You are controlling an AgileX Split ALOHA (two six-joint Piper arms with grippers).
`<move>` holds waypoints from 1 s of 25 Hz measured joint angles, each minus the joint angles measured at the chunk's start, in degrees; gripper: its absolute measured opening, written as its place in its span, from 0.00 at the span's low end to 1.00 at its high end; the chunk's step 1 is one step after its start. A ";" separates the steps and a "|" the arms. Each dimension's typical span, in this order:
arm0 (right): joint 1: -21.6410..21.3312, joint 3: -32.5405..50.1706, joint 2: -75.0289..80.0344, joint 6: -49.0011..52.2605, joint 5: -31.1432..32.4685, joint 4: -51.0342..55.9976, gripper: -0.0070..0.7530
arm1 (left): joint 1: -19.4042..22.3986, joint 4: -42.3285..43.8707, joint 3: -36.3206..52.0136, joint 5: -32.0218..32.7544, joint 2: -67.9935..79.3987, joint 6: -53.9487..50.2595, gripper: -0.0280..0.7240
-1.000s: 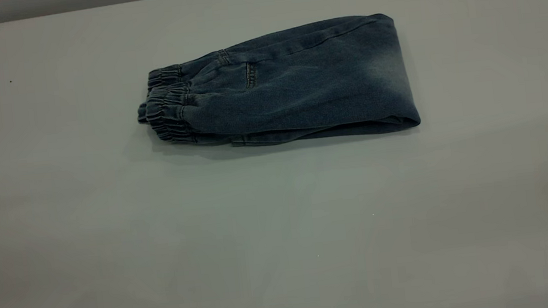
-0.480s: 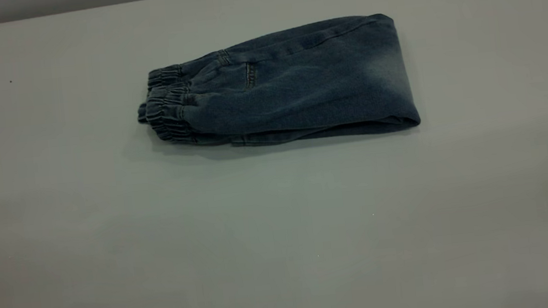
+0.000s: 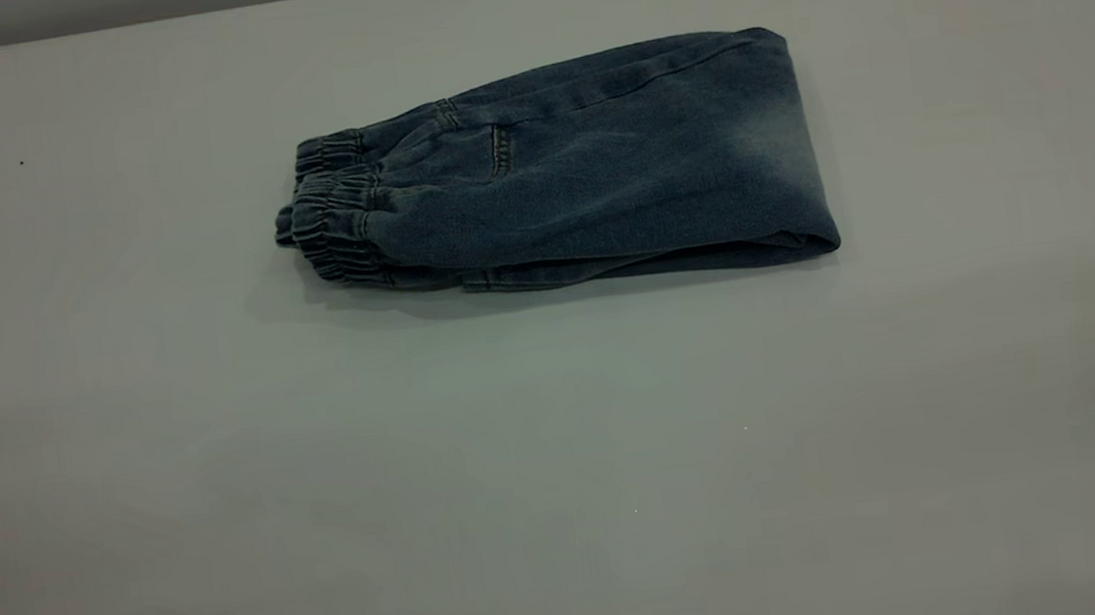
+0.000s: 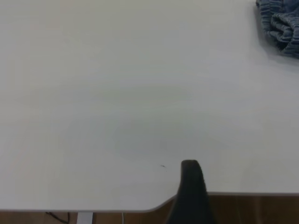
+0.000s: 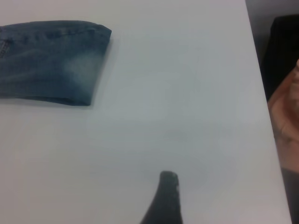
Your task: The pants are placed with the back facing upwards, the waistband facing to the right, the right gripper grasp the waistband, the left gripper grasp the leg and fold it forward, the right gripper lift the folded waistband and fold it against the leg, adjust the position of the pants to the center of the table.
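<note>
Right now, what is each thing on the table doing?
Pants: folded, lying flat on the table, nothing touching them.
Waistband: bunched up at the left end in the exterior view.
Left hand: away from the pants.
Right hand: away from the pants.

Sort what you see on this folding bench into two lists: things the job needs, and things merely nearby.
Needed for the job:
- the pants, folded
- the waistband, at the exterior view's left end
- the table

Merely nearby:
- a person's hand, beyond the table edge
- a small dark speck

folded blue denim pants (image 3: 576, 184) flat on white table (image 3: 563, 467), waistband (image 3: 328, 223) left
</note>
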 joint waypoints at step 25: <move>0.00 0.05 0.00 7.06 -0.20 -5.52 0.79 | 0.00 0.00 0.00 0.11 0.00 0.00 0.72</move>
